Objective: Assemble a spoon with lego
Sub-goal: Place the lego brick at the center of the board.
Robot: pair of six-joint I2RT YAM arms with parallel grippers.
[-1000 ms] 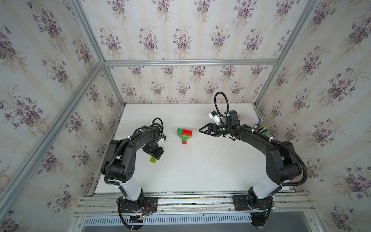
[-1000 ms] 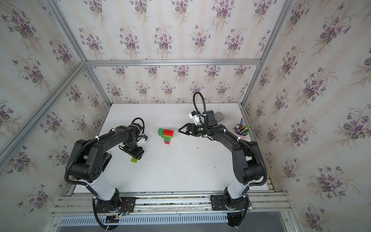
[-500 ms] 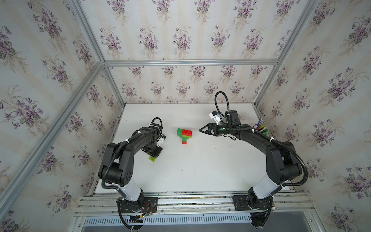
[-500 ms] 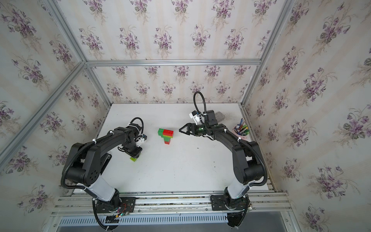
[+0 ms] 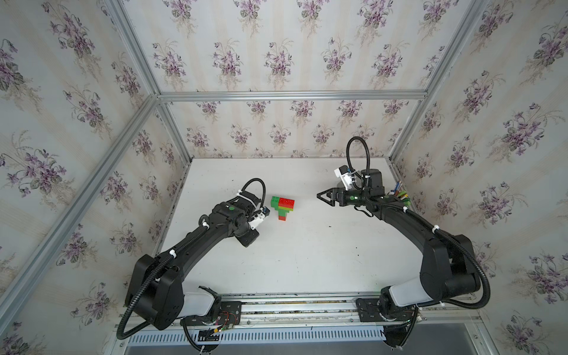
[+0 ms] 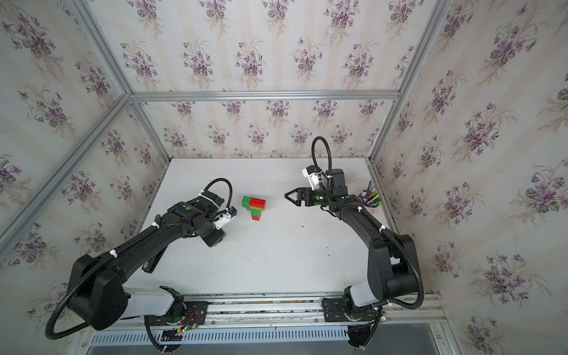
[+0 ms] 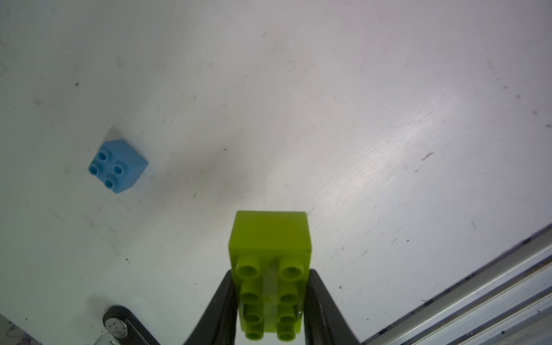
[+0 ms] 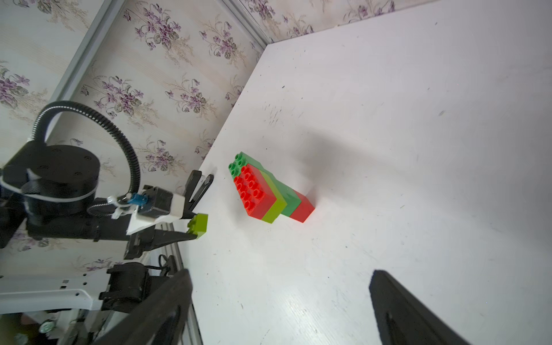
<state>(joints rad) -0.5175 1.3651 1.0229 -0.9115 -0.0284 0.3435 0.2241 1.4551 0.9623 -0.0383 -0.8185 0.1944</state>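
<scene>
On the white tabletop [image 5: 307, 264], one flat matt board, scuffed with fine scratches and dark specks:

- Two black jointed arms, each with a ribbed hose: left arm [image 5: 196, 246], right arm [image 5: 408, 224].
- One right gripper [image 5: 323, 197]: black tapered fingers spread wide with nothing between them. It hangs near the brick stack and apart from it, as it did a second ago.
- One left gripper [image 7: 271, 286]: black fingers [image 7: 222, 298] clamped on the long sides of the lime brick. A second ago that brick lay in plain sight at the fingertips. The wrist now covers nearly all of it in both top views. It has left the board.
- One brick stack [image 5: 282, 206], mid-table between the two grippers and touching neither. It is glossy studded plastic with a stepped outline, wide at the far end and narrowing to a single red brick toward the robot. Five bricks can be counted: two dark green, two red, one lime. It has not moved.
- One cup of pens [image 6: 370, 199], at the board's right edge.
- One lime brick [image 7: 270, 248]: oblong, with eight hollow round studs in two rows.
- One blue brick [image 7: 118, 167]: square, four studs, loose on the board, well apart from the lime brick.
</scene>
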